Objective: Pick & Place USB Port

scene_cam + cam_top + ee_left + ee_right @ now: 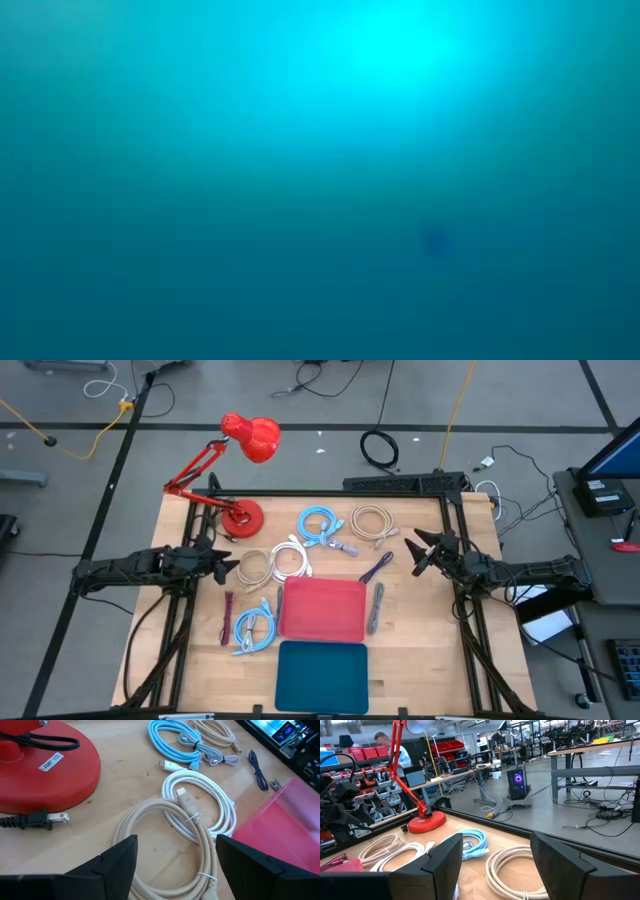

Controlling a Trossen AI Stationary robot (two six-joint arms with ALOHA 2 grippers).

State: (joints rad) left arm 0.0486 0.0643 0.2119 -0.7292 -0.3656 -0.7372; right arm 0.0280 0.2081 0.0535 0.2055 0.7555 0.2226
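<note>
Several coiled cables lie flat on the wooden table: a beige coil (255,567) (170,835), a white coil (291,558) (200,805), a light blue coil (318,525) (472,842), a second beige coil (372,520) (512,865) and a blue coil (252,628). My left gripper (228,565) (175,870) is open just left of the first beige coil, above it. My right gripper (418,552) (495,865) is open near the table's right side, beside a purple cable (375,568). The low view shows only blue.
A red tray (322,610) and a teal tray (322,675) sit at the table's near middle. A red desk lamp's base (240,515) (45,765) stands far left, its plug (45,819) on the table. A grey cable (377,608) and a maroon cable (228,618) flank the red tray.
</note>
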